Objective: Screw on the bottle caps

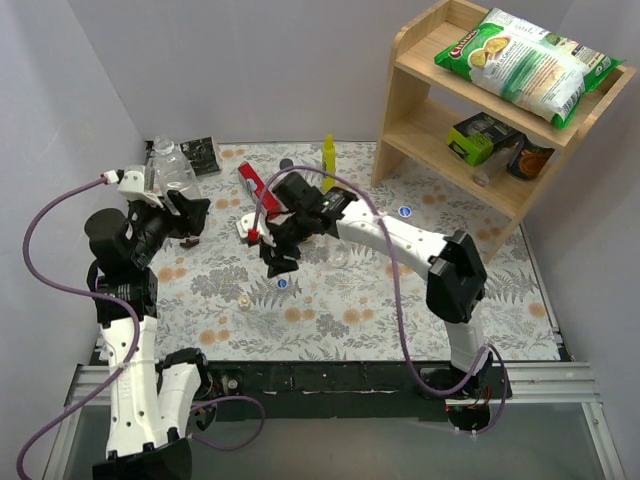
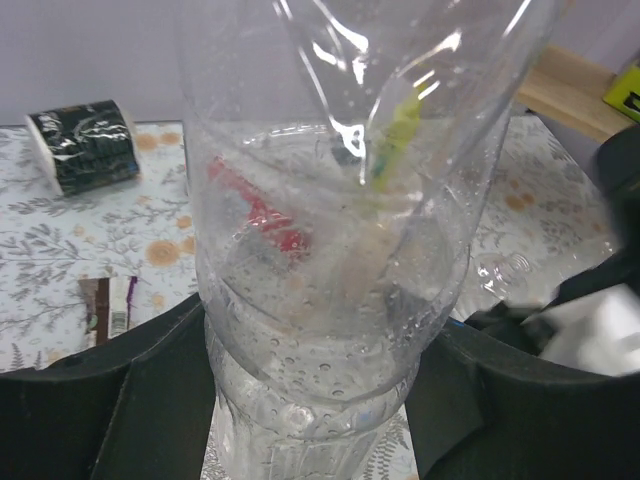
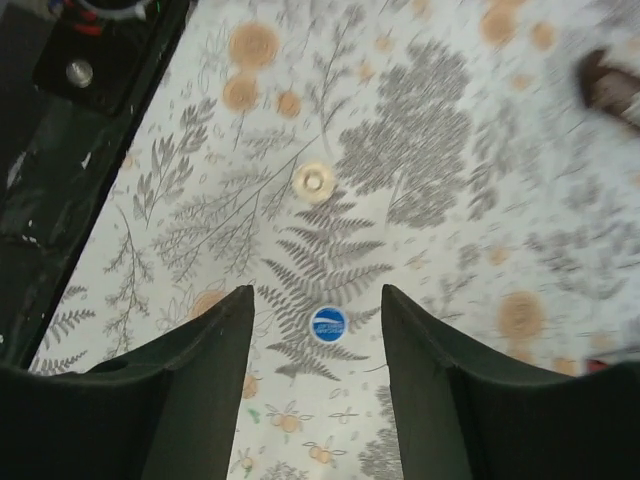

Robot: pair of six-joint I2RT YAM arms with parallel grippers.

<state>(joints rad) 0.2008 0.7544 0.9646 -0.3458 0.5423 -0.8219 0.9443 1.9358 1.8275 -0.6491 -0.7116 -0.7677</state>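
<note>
My left gripper (image 1: 186, 213) is shut on a clear plastic bottle (image 1: 173, 170) at the far left and holds it above the table. In the left wrist view the bottle (image 2: 330, 250) fills the frame between the black fingers (image 2: 120, 400). My right gripper (image 1: 276, 258) is open and empty, hovering over a blue cap (image 1: 282, 283). In the right wrist view that blue cap (image 3: 327, 324) lies on the cloth between the open fingers (image 3: 200, 370). A pale cap (image 3: 314, 181) lies just beyond it (image 1: 243, 299). A second blue cap (image 1: 405, 212) lies to the right. Another clear bottle (image 2: 500, 272) lies on the table.
A slim yellow bottle (image 1: 328, 160) and a red object (image 1: 253, 186) stand at the back. A black packet (image 1: 201, 154) lies back left. A wooden shelf (image 1: 440, 110) with a snack bag (image 1: 525, 62) stands at the right. A wrapper (image 2: 108, 305) lies near the left gripper.
</note>
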